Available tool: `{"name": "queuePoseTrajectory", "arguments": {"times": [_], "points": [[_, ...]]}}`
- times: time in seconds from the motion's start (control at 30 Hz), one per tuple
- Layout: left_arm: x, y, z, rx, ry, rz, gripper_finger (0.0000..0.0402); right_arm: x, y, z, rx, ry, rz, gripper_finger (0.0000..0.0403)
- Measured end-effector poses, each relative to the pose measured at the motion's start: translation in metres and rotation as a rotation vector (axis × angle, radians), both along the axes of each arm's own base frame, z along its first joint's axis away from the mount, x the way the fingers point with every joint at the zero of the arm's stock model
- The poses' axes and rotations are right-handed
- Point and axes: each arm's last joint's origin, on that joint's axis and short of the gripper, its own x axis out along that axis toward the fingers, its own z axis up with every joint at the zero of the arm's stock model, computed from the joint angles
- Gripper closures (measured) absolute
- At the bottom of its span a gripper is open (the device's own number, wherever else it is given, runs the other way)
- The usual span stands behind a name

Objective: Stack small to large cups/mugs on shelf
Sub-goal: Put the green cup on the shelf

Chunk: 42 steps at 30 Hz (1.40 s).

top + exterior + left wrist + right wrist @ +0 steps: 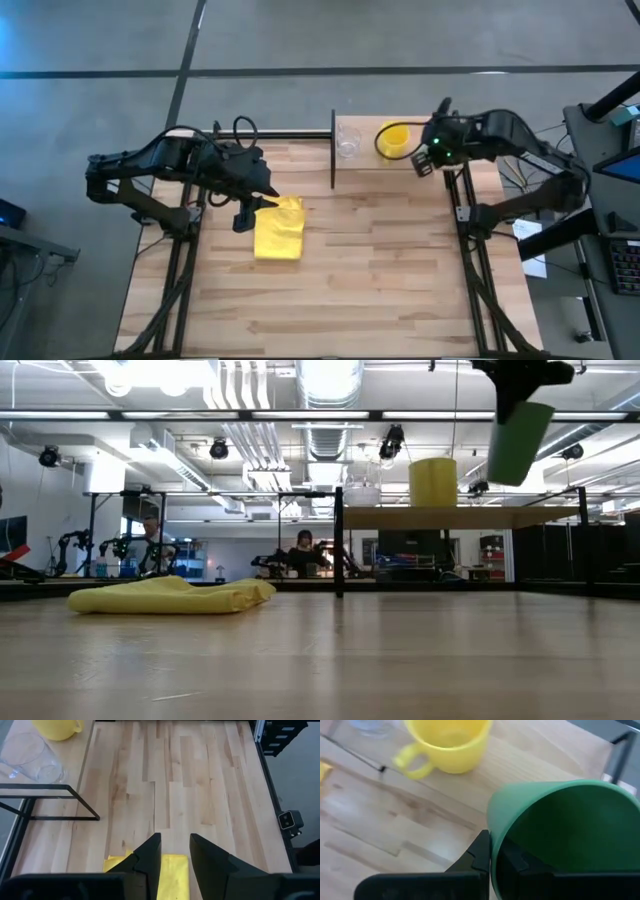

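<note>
The green cup is being held in the air by the right tool, whose fingers are clamped on the cup's rim; in the low view the cup is hanging tilted above the shelf, clear of its top, just beside the yellow mug. In the high view the right tool is being seen at about 1 o'clock on the surface, over the right end of the shelf.

Two vessels are standing on the shelf: the yellow mug near the middle, upright, with its handle turned toward the shelf's front edge, and the clear cup, which is standing at the shelf's left end. The two are near each other but apart. In the right wrist view the mug is lying close beyond the green cup's rim, so the shelf space beside the held cup is being bounded by it. A thin black post is standing at the shelf's left edge.

The left tool is being held at about 10 o'clock, over the edge of a yellow cloth lying flat on the surface; its fingers are standing slightly apart with nothing between them.

People are being seen in the room beyond, in the low view.
</note>
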Motion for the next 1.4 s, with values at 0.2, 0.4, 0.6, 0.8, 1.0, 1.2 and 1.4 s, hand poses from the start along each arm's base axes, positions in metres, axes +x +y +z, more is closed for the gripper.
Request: {"name": "queuePoseTrajectory", "arguments": {"times": [0.2,0.4,0.6,0.8,1.0,1.2,1.4], "points": [[0.0,0.0,-0.001,0.008,0.002,-0.003,0.0313,-0.012,-0.017,-0.009,-0.005,0.07,-0.025,0.0394],[0.001,0.002,-0.002,0.042,0.005,0.032,0.0313,-0.001,-0.033,-0.019,0.011,0.176,0.04,0.0394],[0.001,0.002,-0.002,0.044,0.005,0.034,0.0313,0.012,-0.048,-0.03,0.06,0.258,0.118,0.0394],[0.001,0.002,-0.002,0.044,0.005,0.035,0.0313,0.022,-0.058,-0.039,0.081,0.331,0.176,0.0382],[0.001,0.002,-0.002,0.044,0.005,0.035,0.0313,0.025,-0.061,-0.042,0.084,0.355,0.19,0.0378],[0.001,0.002,-0.002,0.044,0.006,0.035,0.0313,0.018,-0.057,-0.031,0.073,0.302,0.192,0.0378],[0.0,0.002,-0.002,0.045,0.004,0.036,0.0313,0.013,-0.057,0.002,-0.013,0.207,0.202,0.0378]]}}
